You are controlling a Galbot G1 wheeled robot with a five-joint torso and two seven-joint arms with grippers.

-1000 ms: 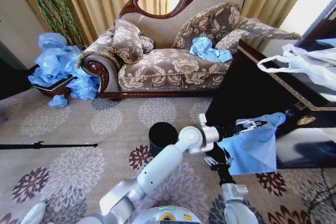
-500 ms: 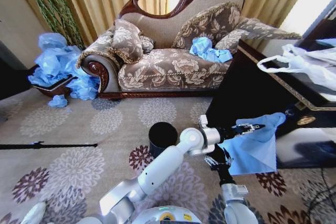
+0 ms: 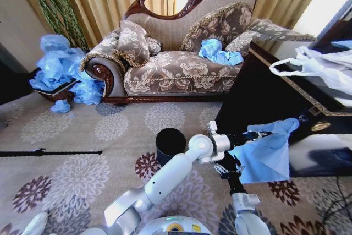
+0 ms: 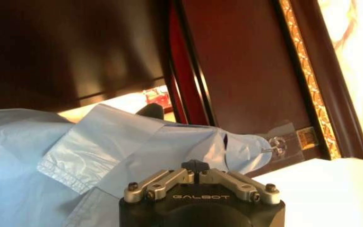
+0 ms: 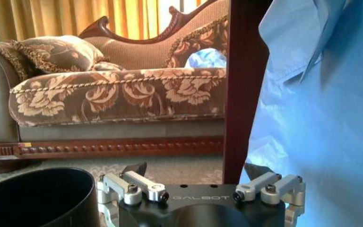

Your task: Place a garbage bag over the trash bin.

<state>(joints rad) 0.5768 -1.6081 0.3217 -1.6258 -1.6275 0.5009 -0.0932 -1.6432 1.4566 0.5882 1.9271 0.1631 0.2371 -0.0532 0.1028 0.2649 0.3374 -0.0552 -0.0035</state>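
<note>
While the left tool (image 3: 268, 133) is shut in front of the garbage bag (image 3: 268, 158), the trash bin (image 3: 170, 144) stands apart.

One trash bin (image 3: 170, 144) is counted on the carpet, glossy and black. One garbage bag (image 3: 268, 152) is seen spread in the air, light blue. Two grippers are counted: the left gripper (image 3: 268, 133) and the right gripper (image 3: 226, 164). One sofa (image 3: 181, 53) is seen, with three patterned cushions made out on it. Two heaps of crumpled blue plastic are counted: one on the sofa seat (image 3: 219, 52), one on the floor (image 3: 63, 72) beside the sofa's arm. One white plastic bag (image 3: 319, 67) is counted on the dark worktop (image 3: 286, 83).
</note>
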